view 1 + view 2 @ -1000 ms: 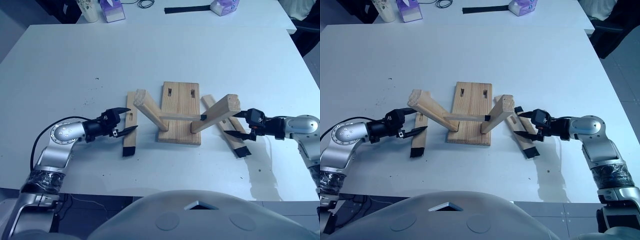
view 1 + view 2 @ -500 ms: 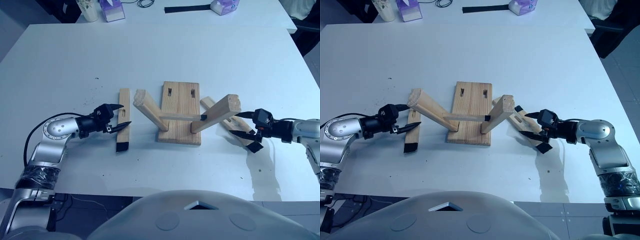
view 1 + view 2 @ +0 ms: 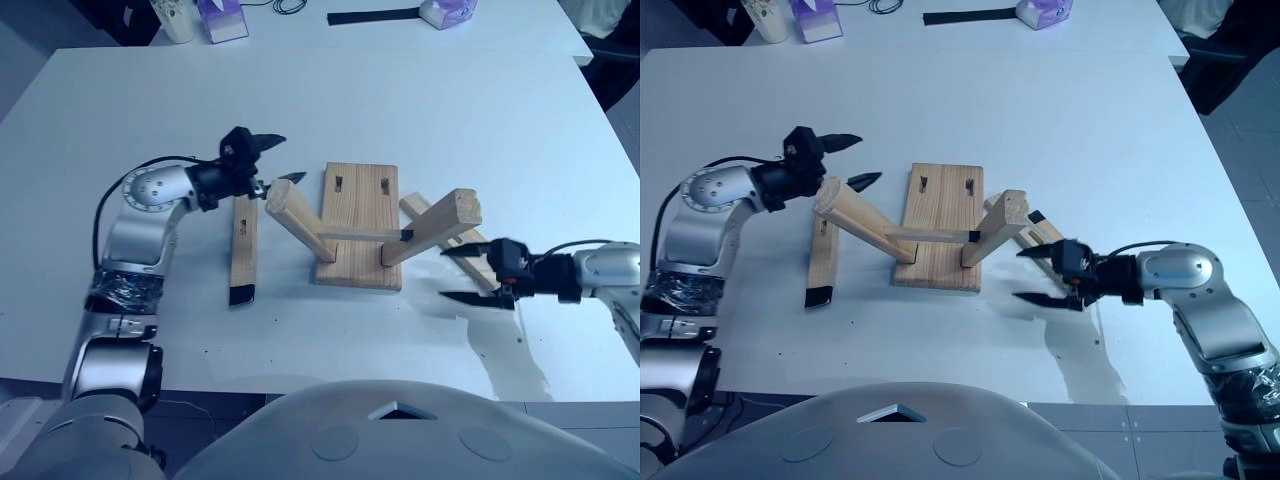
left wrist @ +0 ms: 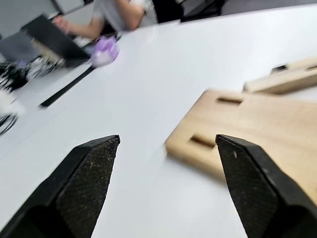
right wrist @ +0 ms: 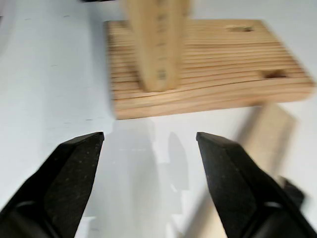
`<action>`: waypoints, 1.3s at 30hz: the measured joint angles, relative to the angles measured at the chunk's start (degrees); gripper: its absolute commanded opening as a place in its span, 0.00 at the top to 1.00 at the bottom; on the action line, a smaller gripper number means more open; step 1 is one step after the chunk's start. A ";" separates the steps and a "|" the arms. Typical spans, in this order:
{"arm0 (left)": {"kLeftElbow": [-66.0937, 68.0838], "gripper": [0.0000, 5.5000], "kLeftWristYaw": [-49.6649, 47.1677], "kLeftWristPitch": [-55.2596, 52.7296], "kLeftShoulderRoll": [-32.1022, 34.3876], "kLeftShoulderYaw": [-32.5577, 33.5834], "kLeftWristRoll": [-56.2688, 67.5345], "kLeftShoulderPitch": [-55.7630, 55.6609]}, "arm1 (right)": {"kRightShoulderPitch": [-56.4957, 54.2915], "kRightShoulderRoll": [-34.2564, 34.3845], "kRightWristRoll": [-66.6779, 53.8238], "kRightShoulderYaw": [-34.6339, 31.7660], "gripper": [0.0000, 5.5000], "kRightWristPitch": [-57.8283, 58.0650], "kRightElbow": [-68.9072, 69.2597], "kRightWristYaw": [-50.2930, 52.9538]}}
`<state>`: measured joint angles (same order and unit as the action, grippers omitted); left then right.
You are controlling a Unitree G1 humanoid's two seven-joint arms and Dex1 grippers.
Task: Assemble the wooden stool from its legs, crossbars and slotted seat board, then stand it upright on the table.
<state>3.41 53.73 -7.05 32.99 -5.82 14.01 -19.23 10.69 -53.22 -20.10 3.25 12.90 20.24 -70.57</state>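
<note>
The left claw (image 3: pixel 285 158) had nudged the left loose stick (image 3: pixel 243 250) out to the side. It had gone up and back, and now hung spread wide and empty by the top of the left leg (image 3: pixel 297 217). That stick now lay flat and straight on the counter (image 3: pixel 400 110), just beside the leg and free of it. The right claw (image 3: pixel 462 273) had pushed one of the two right loose sticks (image 3: pixel 478 247) round and then pulled back toward the near side. It too was spread wide and held nothing, with the stick's black end just by it. The seat board (image 3: pixel 355 205) lay flat in the middle. The two legs leaned out from it, and the crossbar (image 3: pixel 355 234) joined them (the right leg (image 3: pixel 437 224) leaned over one right stick). So half of the frame looked built, and all three loose sticks were now easier to pick up, but none was fitted yet. There was lots of bare counter to the left, to the right and behind the board, so the arms could swing there. The near edge was not far from the right claw, so a stick pulled that way might slip off. A cup (image 3: pixel 175 18), two tissue boxes (image 3: pixel 222 18) and a black strip (image 3: pixel 372 18) sat far back, well apart from the work
</note>
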 measured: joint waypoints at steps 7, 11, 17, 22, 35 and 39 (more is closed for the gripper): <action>-7.73 0.35 1.15 0.33 -0.36 -6.39 -2.76 9.41 | 0.19 2.07 1.15 6.73 0.38 1.68 2.30 0.84; -11.21 0.35 0.90 -0.39 -0.77 -7.86 -2.92 13.15 | 0.27 4.54 3.66 10.22 0.38 1.98 1.77 3.96; -15.43 0.35 -0.59 -4.57 -2.40 -8.09 -2.00 14.16 | 0.97 7.00 7.41 11.86 0.38 0.44 -2.94 8.46; -17.43 0.35 -1.40 -6.49 -3.66 -9.34 -1.74 14.32 | -2.39 7.92 7.92 9.77 0.38 -0.61 -8.04 10.65; -20.10 0.35 -2.05 -12.20 -5.98 -12.10 -0.34 13.18 | -7.47 15.38 9.85 9.10 0.38 -0.61 -14.26 18.03; -20.21 0.35 -2.00 -14.96 -6.47 -10.52 2.21 9.88 | -7.68 16.45 10.18 8.60 0.38 -0.61 -14.66 19.50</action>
<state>-16.79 51.73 -22.01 26.52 -16.34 16.22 -9.35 3.00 -36.76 -9.92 11.86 12.28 5.57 -51.07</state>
